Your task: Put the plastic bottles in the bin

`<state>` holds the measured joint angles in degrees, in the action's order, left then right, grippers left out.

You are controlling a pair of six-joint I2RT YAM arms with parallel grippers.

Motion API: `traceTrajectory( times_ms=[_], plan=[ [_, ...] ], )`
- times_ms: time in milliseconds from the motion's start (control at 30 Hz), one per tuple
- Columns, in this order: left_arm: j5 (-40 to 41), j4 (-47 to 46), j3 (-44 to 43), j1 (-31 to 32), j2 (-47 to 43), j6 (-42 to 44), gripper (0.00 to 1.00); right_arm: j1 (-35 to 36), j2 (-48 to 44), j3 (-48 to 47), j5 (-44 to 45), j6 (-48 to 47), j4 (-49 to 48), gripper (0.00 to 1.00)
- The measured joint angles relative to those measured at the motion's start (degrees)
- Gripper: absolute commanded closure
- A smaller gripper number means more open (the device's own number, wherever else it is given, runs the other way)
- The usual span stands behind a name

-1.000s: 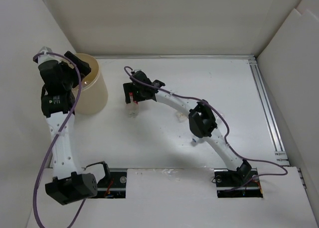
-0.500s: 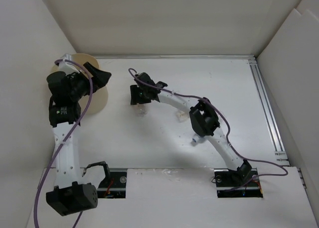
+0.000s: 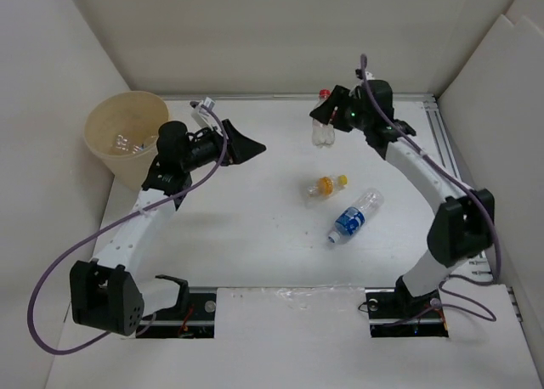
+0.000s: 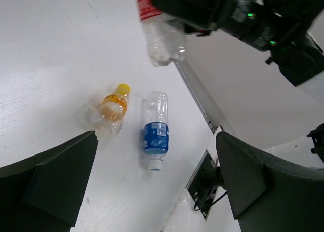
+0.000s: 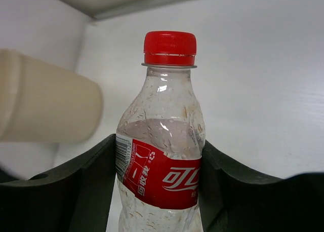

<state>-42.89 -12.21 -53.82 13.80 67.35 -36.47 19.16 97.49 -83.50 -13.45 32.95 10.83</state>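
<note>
From above, your right gripper (image 3: 329, 120) pinches the red-capped bottle (image 3: 320, 136) upright near the far edge, right of centre. The bin (image 3: 116, 166) sits in the far left corner with clear bottles (image 3: 127, 141) already inside. Carry your bottle over and hand it to the left gripper (image 3: 246, 144), which hangs with jaws spread between you and the bin. The orange bottle (image 3: 325, 186) and the blue-labelled bottle (image 3: 354, 217) lie toward the middle (leave them for the next trips).

In the left wrist view, its fingers (image 4: 55, 181) stand wide apart, holding nothing, above those two lying bottles.

In the right wrist view, both fingers (image 5: 91, 191) press the red label band, so the grip looks secure. Let go only once the left gripper has hold of the bottle.
</note>
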Motion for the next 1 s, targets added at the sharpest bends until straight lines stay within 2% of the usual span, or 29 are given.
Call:
traceTrajectory(
  times_ms=[100,233,400,833,867,933,967,1000],
  plan=[
    [-2.40,-6.23,0.98,0.33,2.23,-3.50,0.00,0.17,-8.96,4.02,-3.61,1.49,-5.57,1.00],
    [-2.16,-11.39,-0.46,4.52,4.57,-5.20,0.00,5.35,-15.39,6.88,-5.70,3.63,-10.47,1.00],
    [-0.39,-14.86,-5.75,11.96,8.48,-5.77,0.00,8.92,-16.33,7.52,-6.51,5.70,-12.46,1.00],
    [1.73,-16.35,-9.70,15.65,14.78,-6.34,0.02,11.37,-16.26,7.61,-6.67,8.94,-15.15,1.00],
    [1.86,-16.35,-9.70,16.02,14.86,-6.34,0.05,11.72,-16.22,7.61,-6.71,9.20,-15.58,1.00],
    [1.73,-16.31,-9.73,16.55,14.91,-6.45,0.41,12.59,-16.00,7.61,-6.67,9.46,-16.33,0.99],
    [1.22,-16.37,-9.84,16.72,14.91,-6.82,0.65,12.79,-15.78,7.61,-6.38,9.38,-16.55,0.98],
    [1.64,-16.15,-10.19,16.98,14.86,-7.37,0.82,12.74,-15.45,7.61,-6.54,9.07,-17.29,0.80]
  ],
)
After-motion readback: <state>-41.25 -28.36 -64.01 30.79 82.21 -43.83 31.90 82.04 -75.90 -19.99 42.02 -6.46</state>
